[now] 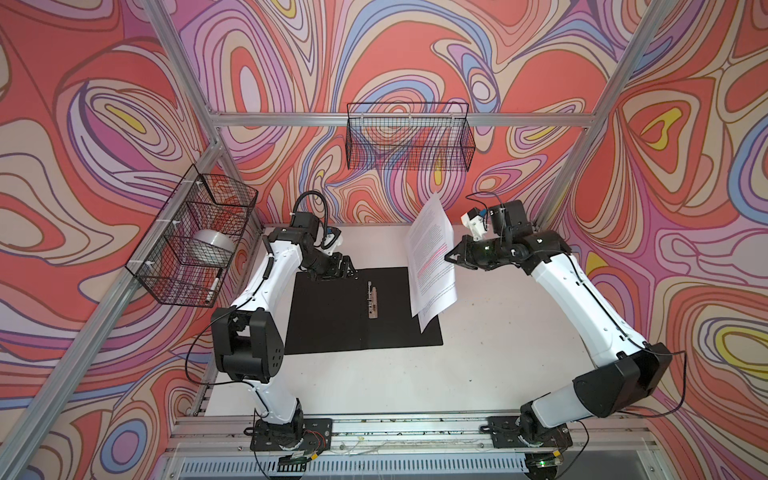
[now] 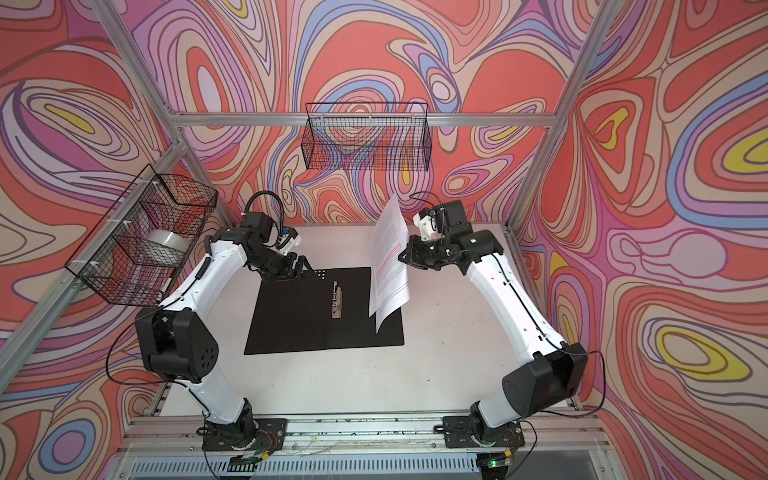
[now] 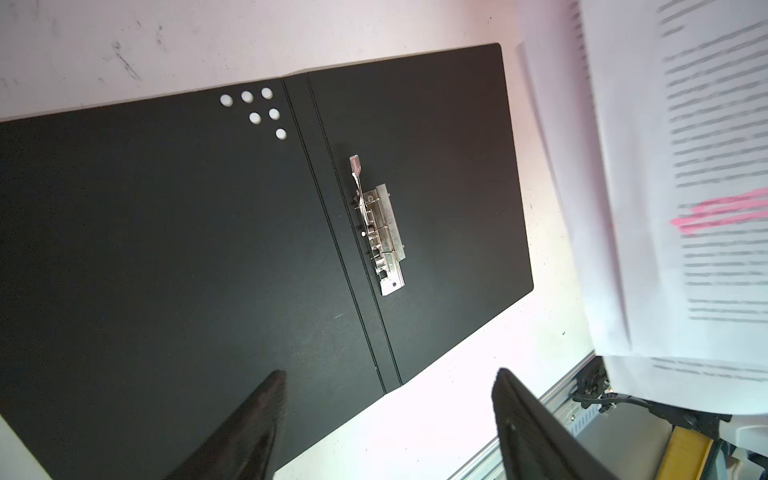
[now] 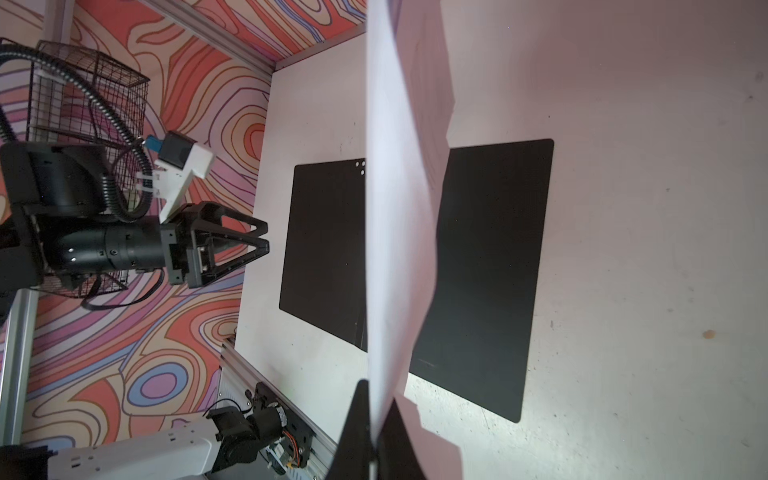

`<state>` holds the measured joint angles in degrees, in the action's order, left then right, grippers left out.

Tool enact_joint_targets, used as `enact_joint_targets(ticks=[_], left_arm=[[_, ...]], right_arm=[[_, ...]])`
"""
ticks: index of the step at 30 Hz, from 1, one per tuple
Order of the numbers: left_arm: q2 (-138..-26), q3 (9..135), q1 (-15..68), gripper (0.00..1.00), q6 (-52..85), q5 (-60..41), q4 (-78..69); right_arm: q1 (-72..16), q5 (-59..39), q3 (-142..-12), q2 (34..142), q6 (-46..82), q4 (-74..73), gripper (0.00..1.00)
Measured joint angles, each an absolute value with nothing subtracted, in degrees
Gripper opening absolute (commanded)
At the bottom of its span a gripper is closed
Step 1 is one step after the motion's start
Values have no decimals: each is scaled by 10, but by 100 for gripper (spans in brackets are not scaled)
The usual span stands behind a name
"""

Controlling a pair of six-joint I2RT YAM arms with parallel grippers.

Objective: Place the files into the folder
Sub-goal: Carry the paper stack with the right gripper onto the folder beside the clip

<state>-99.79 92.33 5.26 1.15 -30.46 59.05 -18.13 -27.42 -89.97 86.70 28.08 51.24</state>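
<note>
- The white desk (image 1: 374, 382) carries the task's things, between the two arms.
- The folder (image 1: 332, 316) lies open and flat on the desk's far middle, black inside facing up, a little left of centre.
- The files (image 1: 434, 257) hang in the air on edge, nearly upright, over the folder's right half. The printed side with the pink band faces left. Their lower corner dips over the right flap; whether it touches, I cannot tell.
- A wire back basket (image 1: 409, 137) hangs on the far rail. A side basket (image 1: 195, 237) on the left rail holds a pale roll (image 1: 212, 245).
- The right claw (image 1: 451, 256) is clamped on the right edge of the files, about level with the pink band. The right wrist view shows the sheets pinched between its fingers (image 4: 357, 432).
- The left claw (image 1: 347, 270) hovers at the folder's far left corner, spread wide and holding nothing.
- A metal clip (image 1: 371, 300) sits just right of the spine fold.
- Six small holes (image 3: 259, 112) mark the left flap near the spine.
</note>
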Motion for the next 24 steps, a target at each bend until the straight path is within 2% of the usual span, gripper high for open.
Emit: enact_joint_targets(ticks=[9,15,24], left_arm=[[-999,922,49,78,9,-314,603],[-999,917,48,78,7,-315,605],[-999,915,48,78,2,-316,608]], right_arm=[[-181,-244,-687,837,369,379,0],[-181,-200,-623,831,406,353,0],[-186,-159,-617,883,400,392,23]])
